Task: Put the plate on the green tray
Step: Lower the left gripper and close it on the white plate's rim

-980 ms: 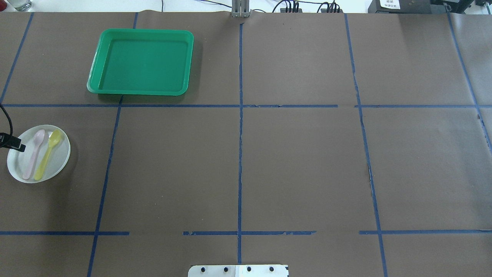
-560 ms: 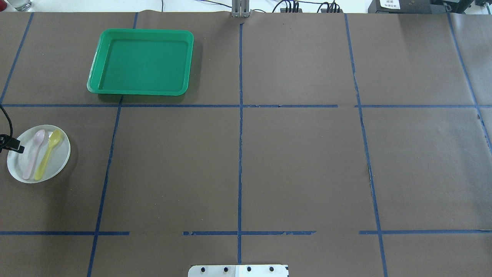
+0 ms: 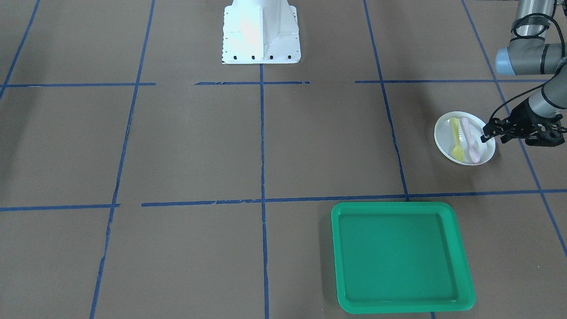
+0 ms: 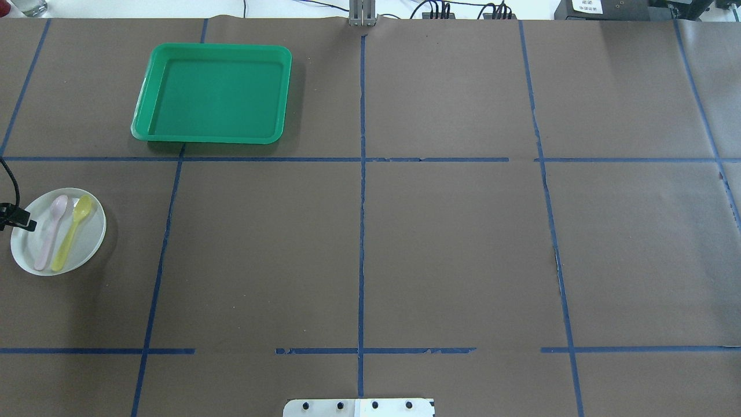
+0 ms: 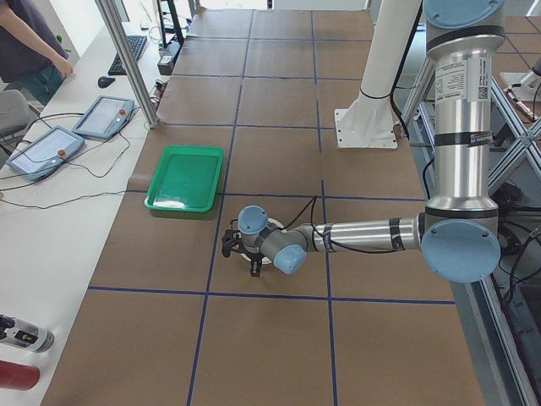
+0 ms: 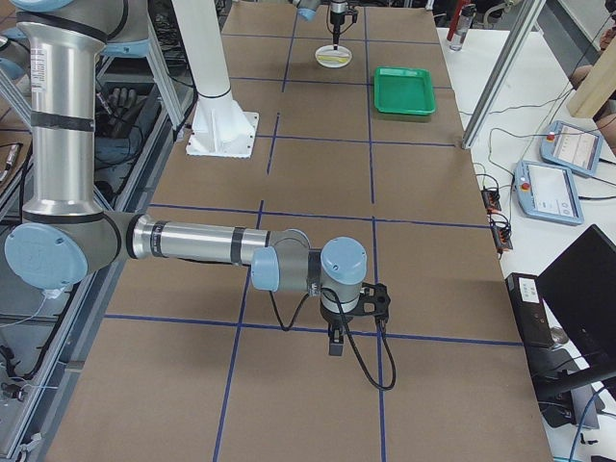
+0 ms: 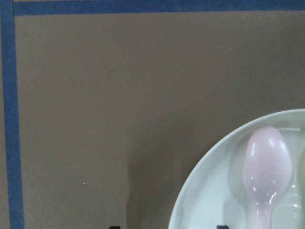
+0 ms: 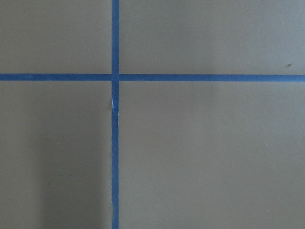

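Note:
The white plate (image 4: 90, 243) lies at the table's left edge with a pink spoon (image 4: 52, 231) and a yellow spoon (image 4: 72, 231) on it. My left gripper (image 4: 26, 222) is open at the plate's outer rim, one finger over the plate and one outside it; it also shows in the front view (image 3: 486, 134). In the left wrist view, the fingertips (image 7: 114, 227) just show on either side of the plate's rim (image 7: 200, 176). The green tray (image 4: 214, 95) sits empty at the far left. My right gripper (image 6: 335, 345) hangs open well above the table.
The brown table cover (image 4: 440, 243) has a blue tape grid. The robot's white base plate (image 4: 359, 407) is at the near edge. Cables and boxes (image 4: 463, 10) lie beyond the far edge. The tray is one grid cell beyond the plate.
The left gripper has closed slightly. The plate, spoons and tray have not moved.

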You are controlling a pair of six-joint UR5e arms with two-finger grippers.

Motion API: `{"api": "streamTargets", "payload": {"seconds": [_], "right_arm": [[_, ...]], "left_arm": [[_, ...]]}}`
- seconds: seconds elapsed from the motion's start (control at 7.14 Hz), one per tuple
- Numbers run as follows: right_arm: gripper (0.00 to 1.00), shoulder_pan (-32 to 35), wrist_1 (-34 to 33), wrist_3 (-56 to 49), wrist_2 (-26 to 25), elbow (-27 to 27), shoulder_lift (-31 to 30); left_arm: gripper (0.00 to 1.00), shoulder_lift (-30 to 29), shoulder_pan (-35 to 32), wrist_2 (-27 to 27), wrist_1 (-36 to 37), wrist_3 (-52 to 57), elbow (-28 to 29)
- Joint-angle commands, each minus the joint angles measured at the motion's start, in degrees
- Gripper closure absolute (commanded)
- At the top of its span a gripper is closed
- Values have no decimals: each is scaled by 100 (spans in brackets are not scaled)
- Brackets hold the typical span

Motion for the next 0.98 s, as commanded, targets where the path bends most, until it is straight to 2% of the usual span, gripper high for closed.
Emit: {"api": "streamTargets", "payload": {"seconds": [0.0, 0.14, 0.42, 0.56, 0.84], "right_arm": [[0, 0, 5, 0, 0, 2, 0], [0, 0, -4, 0, 0, 2, 0], [0, 0, -4, 0, 0, 2, 0], [0, 0, 5, 0, 0, 2, 0], [0, 0, -4, 0, 0, 2, 0]], "left_arm": [[29, 0, 63, -3, 3, -7, -8], [37, 0, 64, -3, -6, -15, -8], [84, 9, 64, -3, -6, 28, -25], [98, 35, 55, -12, -6, 142, -51], [100, 79, 20, -108, 29, 608, -121]]}}
